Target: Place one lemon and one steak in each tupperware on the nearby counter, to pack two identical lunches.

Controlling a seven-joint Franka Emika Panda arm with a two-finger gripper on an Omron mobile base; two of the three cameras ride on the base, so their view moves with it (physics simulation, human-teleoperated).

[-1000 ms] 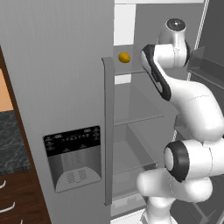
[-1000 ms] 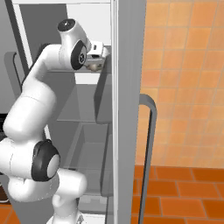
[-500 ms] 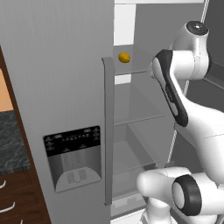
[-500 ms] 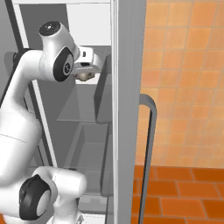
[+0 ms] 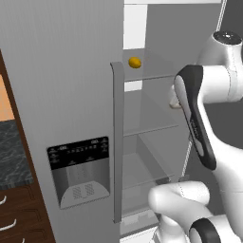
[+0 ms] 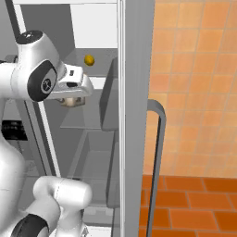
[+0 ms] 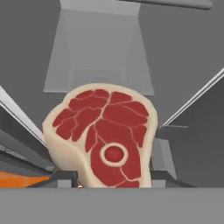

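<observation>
My arm has swung back out of the fridge: a second ago my end effector [image 6: 73,101] was up by the top shelf near the door post, and now it hangs lower and further out from the shelves. The steak [image 7: 103,135] has come along with it, clamped between my fingers and clear of the shelf. In the left base view my elbow has sunk slightly and shifted right, so my forearm now crosses in front of the open compartment.
</observation>
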